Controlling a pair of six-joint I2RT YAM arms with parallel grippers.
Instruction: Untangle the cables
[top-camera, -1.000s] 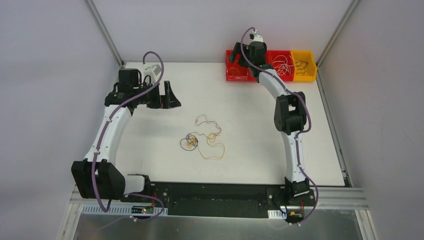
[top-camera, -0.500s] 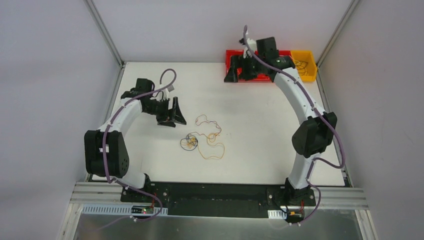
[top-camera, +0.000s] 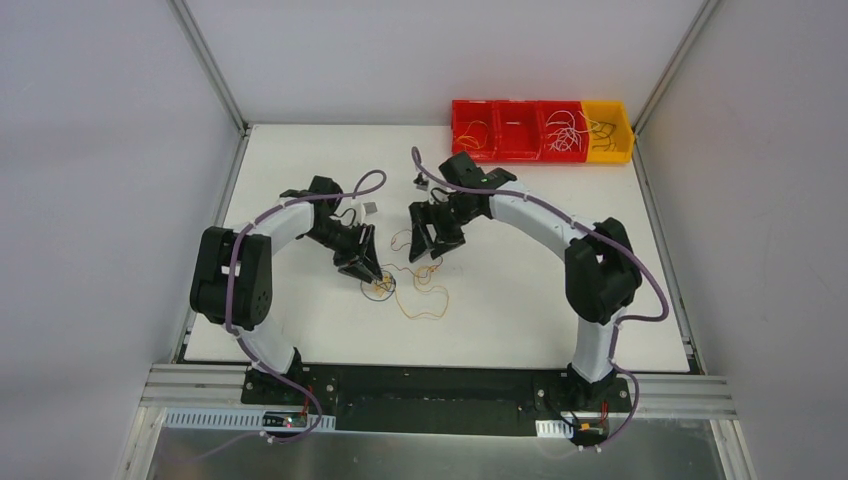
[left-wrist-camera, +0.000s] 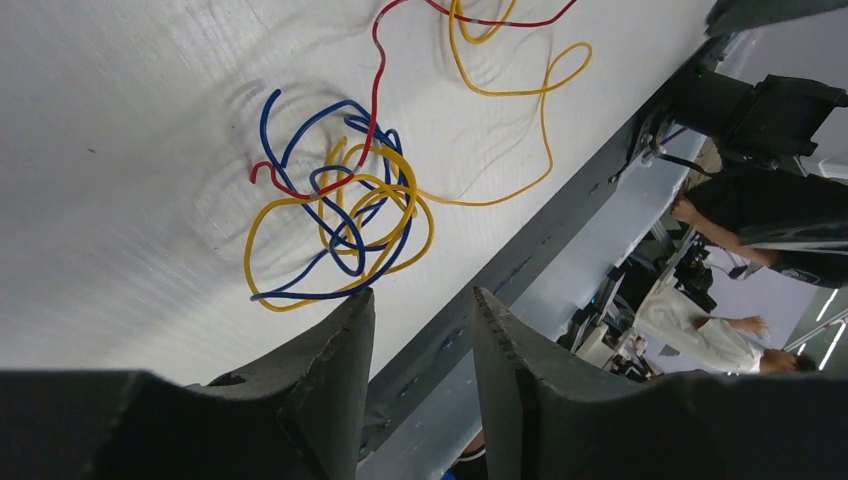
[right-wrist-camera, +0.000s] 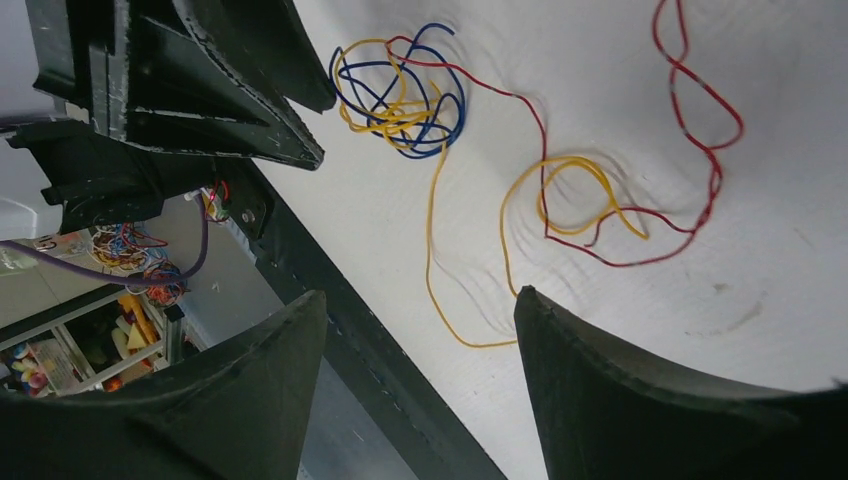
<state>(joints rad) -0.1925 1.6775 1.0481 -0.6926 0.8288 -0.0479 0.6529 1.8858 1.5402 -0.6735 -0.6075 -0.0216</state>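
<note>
top external view: the table carries the work. a row of bins sits at its far right corner, well apart from the action. both tools reach in toward the table centre.

- the left tool stands partly open, with a narrow gap between its tips and nothing in it.
- the right tool stands wide open and also holds nothing.
- the cables lie flat on the table between the two tools.
- a tight clump of blue and yellow loops lies just ahead of the left tool's tips, with a red strand running out of it.
- loose red and yellow loops lie below the right tool.

hazards, as judged:
- the clump packs many strands together. a pinch there is likely to take several at once, and a pull would then tighten the knot instead of freeing it.
- the wires look thin and springy. a single strand may slip out of the grip, or drag the whole bundle across the table.
- the tools stand near each other. a converging move risks contact between them.

orientation: the bundle has no strict axis. its longer run goes from the clump on the left arm's side out toward the right arm's side. there the loose loops fan toward the far and near edges.
</note>
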